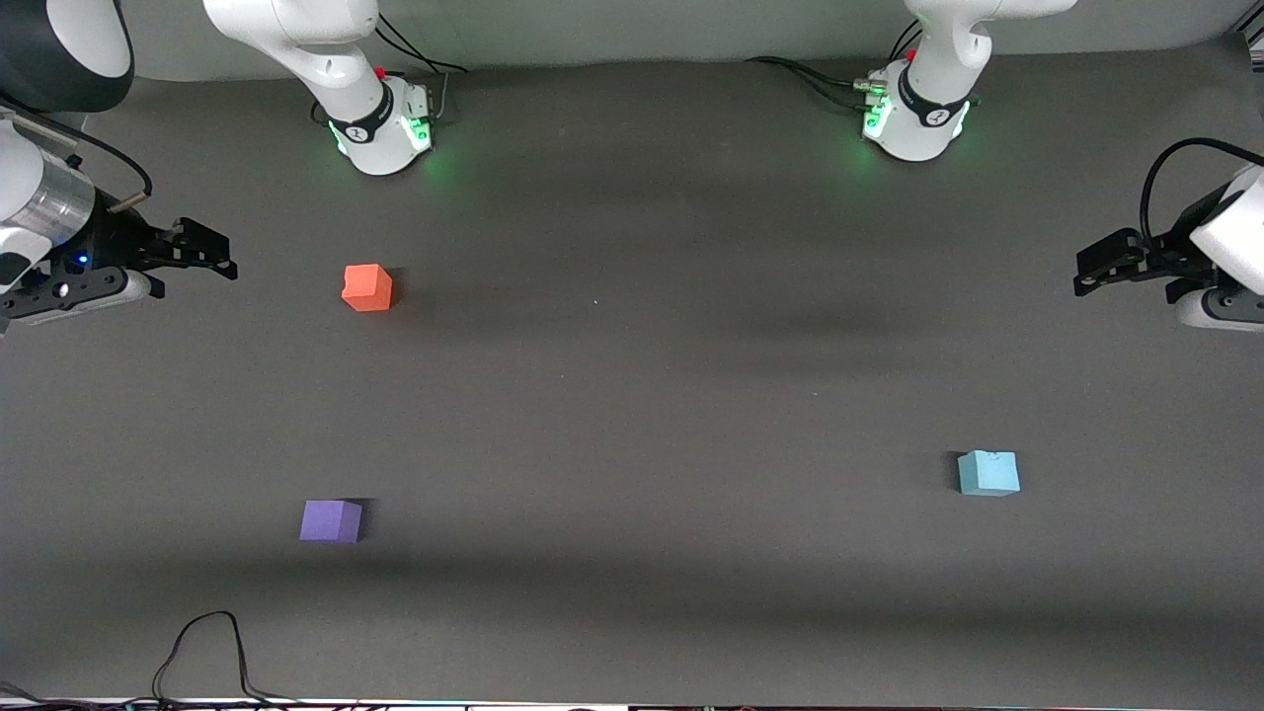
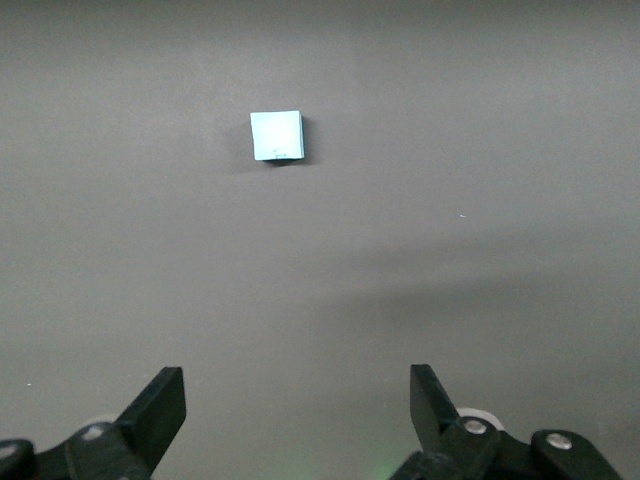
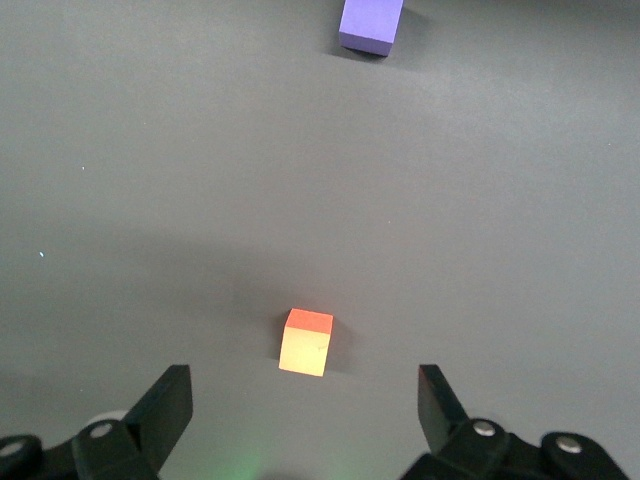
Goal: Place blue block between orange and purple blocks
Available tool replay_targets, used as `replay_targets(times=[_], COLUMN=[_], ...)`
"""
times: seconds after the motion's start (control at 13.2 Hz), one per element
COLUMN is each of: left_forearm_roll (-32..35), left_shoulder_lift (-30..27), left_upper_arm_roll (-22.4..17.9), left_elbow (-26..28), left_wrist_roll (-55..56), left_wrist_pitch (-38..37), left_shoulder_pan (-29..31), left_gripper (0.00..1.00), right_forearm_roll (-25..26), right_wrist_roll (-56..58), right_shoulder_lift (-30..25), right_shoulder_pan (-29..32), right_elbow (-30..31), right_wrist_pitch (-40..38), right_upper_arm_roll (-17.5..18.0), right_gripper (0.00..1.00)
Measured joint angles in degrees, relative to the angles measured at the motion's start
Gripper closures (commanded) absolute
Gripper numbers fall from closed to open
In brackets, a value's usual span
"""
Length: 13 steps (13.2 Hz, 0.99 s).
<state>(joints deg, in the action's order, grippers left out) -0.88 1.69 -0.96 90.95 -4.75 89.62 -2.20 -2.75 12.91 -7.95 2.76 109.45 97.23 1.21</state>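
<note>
Front view: I see matte cubes on the dull grey surface (image 1: 632, 395): orange block (image 1: 367, 287) upper-left, purple block (image 1: 331, 520) lower-left, blue block (image 1: 987, 472) lower-right.

Left wrist view: left gripper (image 2: 298, 405), fingers apart.

Right wrist view: right gripper (image 3: 305, 405), fingers apart.

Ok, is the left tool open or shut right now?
Open: the left tool shows its fingers spread wide with nothing between them, the blue block lying apart on the table.

The right gripper (image 3: 300, 405) hangs with its black fingers (image 3: 168, 405) spread wide and empty over the dark grey matte tabletop (image 3: 520, 220). A small orange matte cube (image 3: 306, 342) sits between the fingertips; at its twelve o'clock, well apart, lies a small violet-purple matte cube (image 3: 371, 24).
</note>
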Motion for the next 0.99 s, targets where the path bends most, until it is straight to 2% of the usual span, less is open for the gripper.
replay_targets(times=[0.61,0.76,0.99], left_forearm_roll=[0.0,0.0,0.0], left_shoulder_lift=[0.49,2.5,9.39], left_upper_arm_roll=[-0.26,-0.31,-0.37], left_elbow=[1.02,1.71,3.16], left_wrist_roll=[-0.03,-0.04,-0.51], left_wrist_pitch=[0.41,3.48,12.58], left_shoulder_pan=[0.31,0.61,1.68], left_gripper=[0.0,0.0,0.0], right_forearm_roll=[-0.08,-0.11,-0.13], right_wrist_roll=[0.01,0.01,0.01], right_shoulder_lift=[0.4,0.71,1.08], right_shoulder_pan=[0.0,0.0,0.0], right_elbow=[-1.07,-1.48,-1.62], right_wrist_pitch=[-2.76,-2.92,-2.93], right_upper_arm_roll=[0.02,0.02,0.02], right_gripper=[0.0,0.0,0.0])
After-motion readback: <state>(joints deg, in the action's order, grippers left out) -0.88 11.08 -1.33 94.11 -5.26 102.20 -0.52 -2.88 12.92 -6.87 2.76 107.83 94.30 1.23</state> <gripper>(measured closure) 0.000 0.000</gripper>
